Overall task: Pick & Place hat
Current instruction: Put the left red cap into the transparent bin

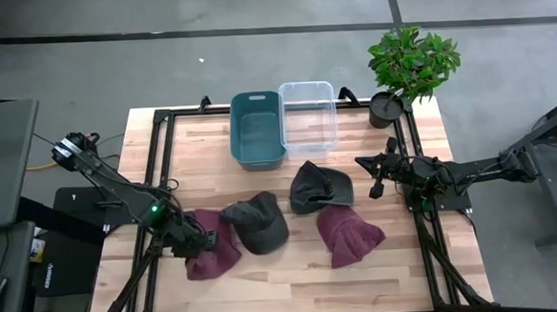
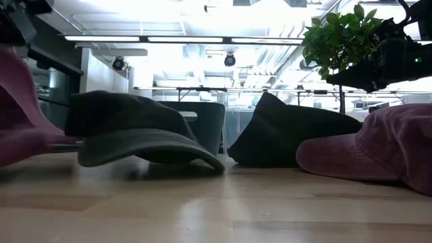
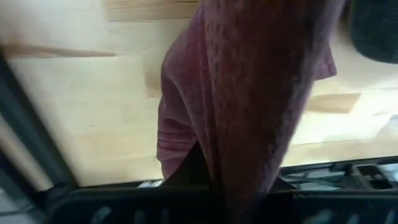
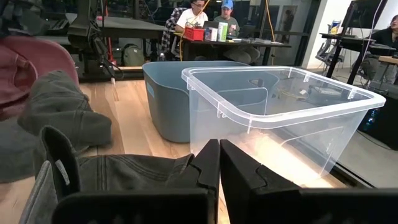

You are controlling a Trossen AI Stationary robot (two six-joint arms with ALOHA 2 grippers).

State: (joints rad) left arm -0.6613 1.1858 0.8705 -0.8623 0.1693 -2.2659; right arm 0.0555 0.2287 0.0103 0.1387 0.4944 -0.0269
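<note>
My left gripper [image 1: 199, 242] is shut on a maroon hat [image 1: 217, 255] near the table's front left. In the left wrist view that hat [image 3: 249, 93] hangs right before the camera and hides the fingers. A dark grey cap [image 1: 258, 224] lies on its brim just to its right. A second dark hat [image 1: 318, 185] and a second maroon hat [image 1: 351, 235] rest on the wood further right. My right gripper [image 4: 219, 168] is shut and level at the table's right side [image 1: 373, 177], close beside the second dark hat and touching nothing. My left gripper holds the maroon hat by its left part [image 1: 205, 244], coming at it from above on a slant. The cloth [image 3: 205, 155] drapes over the fingers and hides the place of contact. The hat hangs slack below the gripper; whether its lower end [image 2: 20, 145] still touches the table I cannot tell.
A teal bin [image 1: 256, 128] and a clear plastic bin [image 1: 307, 116] stand side by side at the far middle of the table. A potted plant [image 1: 409, 63] is at the far right corner. Bare wood lies along the near edge. People sit at desks beyond the table.
</note>
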